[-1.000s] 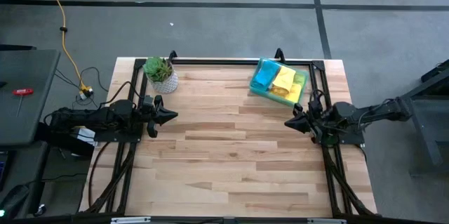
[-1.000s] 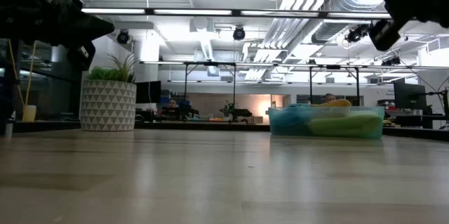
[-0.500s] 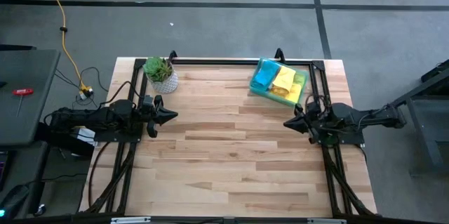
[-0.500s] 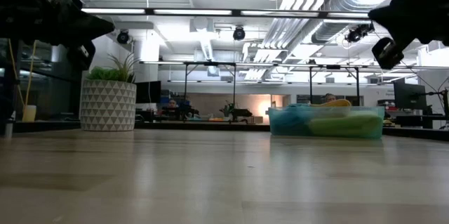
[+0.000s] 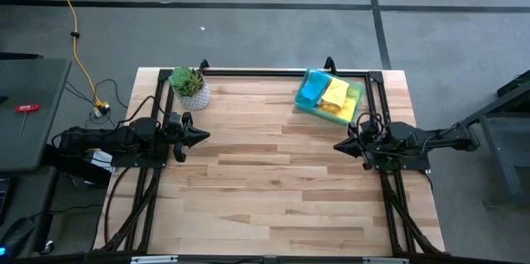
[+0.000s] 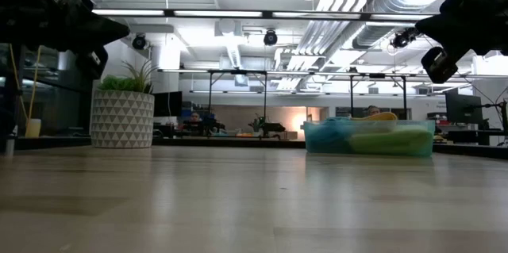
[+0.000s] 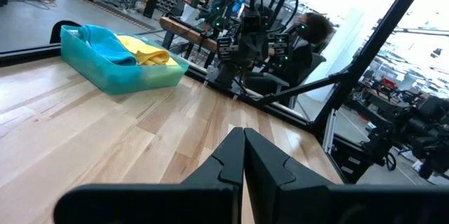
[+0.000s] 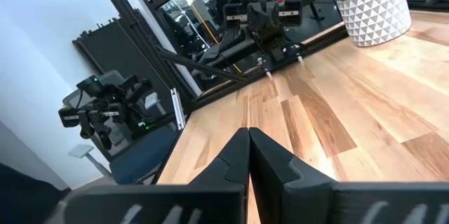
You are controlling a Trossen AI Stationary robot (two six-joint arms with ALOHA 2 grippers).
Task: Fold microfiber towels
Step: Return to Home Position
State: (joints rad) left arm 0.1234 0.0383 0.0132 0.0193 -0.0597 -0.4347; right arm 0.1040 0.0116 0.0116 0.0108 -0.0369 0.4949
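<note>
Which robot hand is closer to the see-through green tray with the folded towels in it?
Right. The right hand hovers close beside the translucent green rectangular tray. The left hand is far across the table, near the small green potted plant.

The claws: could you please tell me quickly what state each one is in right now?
Left claw: closed, holding nothing, over the table's left side.
Right claw: closed, holding nothing, over the table's right side.

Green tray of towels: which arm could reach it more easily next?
Probably the right: the right gripper hangs close to the tray, while the left gripper sits across the table near the potted plant.
</note>
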